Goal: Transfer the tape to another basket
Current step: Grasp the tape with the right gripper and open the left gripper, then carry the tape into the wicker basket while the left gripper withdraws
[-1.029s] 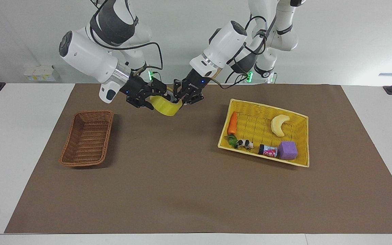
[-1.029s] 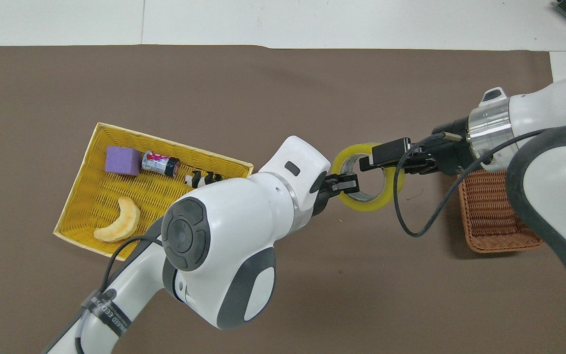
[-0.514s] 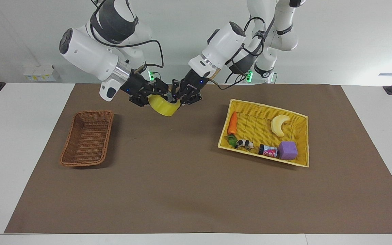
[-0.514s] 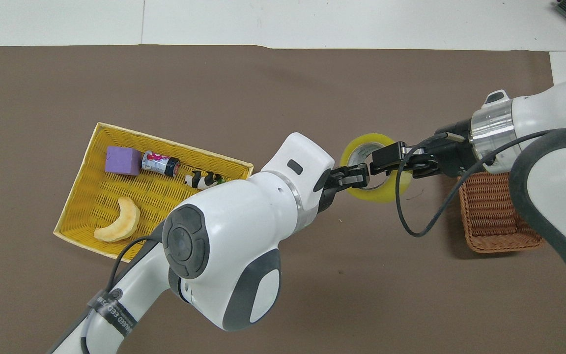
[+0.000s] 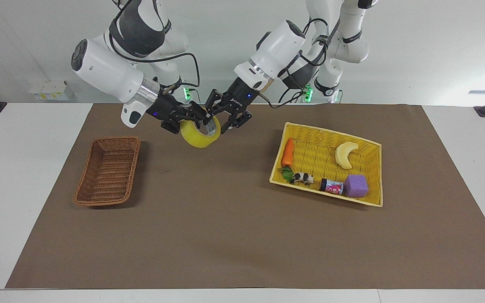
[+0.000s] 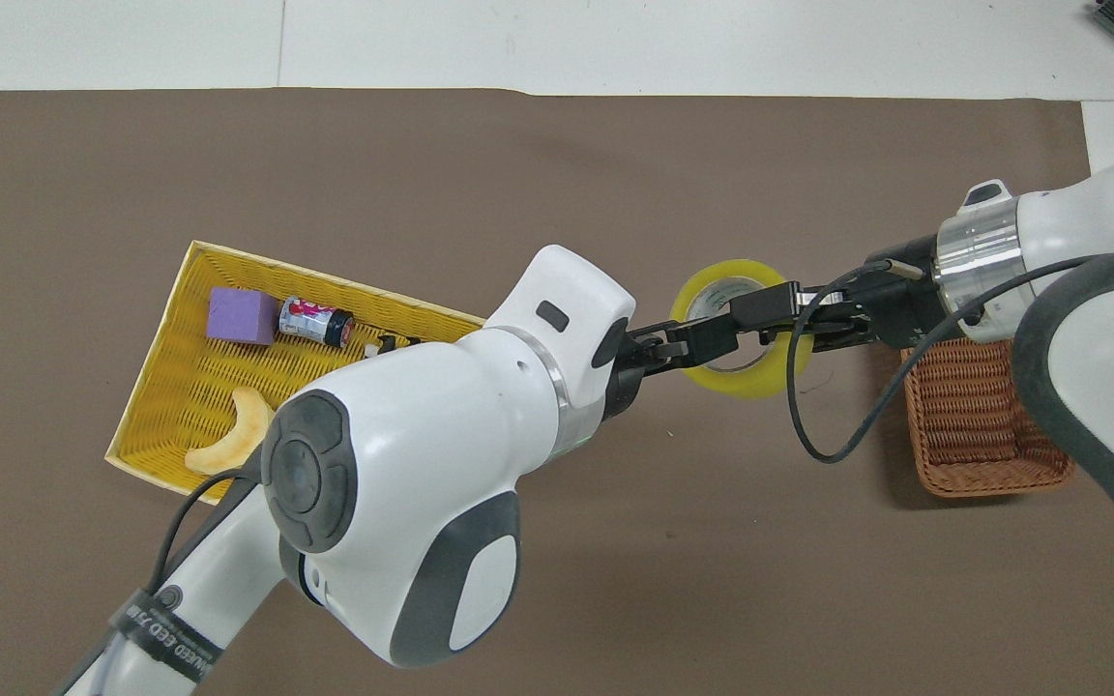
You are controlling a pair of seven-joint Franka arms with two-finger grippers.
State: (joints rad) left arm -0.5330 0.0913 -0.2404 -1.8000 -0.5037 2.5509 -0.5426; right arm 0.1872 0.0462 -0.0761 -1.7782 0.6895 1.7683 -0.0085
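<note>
The tape (image 5: pixel 200 135), a translucent yellow ring, hangs in the air over the brown mat between the two baskets. My right gripper (image 5: pixel 197 121) is shut on the ring's upper rim and carries it. My left gripper (image 5: pixel 219 124) is right beside the tape with its fingers spread open, holding nothing. From overhead the tape (image 6: pixel 752 380) shows under both hands, the right gripper (image 6: pixel 760 307) across its hole and the left gripper (image 6: pixel 702 340) at its edge. The small brown wicker basket (image 5: pixel 107 172) sits empty toward the right arm's end of the table, partly hidden overhead (image 6: pixel 978 435) by the right arm.
A bright yellow basket (image 5: pixel 322 145) toward the left arm's end holds a carrot (image 5: pixel 287 152), a banana (image 5: pixel 345 154), a purple cube (image 5: pixel 356 186), a small can (image 5: pixel 331 186) and a toy cow (image 5: pixel 302 178). A brown mat (image 5: pixel 225 219) covers the table.
The left gripper opened and let go of the tape while the right gripper closed on it. The tape shifted slightly toward the right arm's end.
</note>
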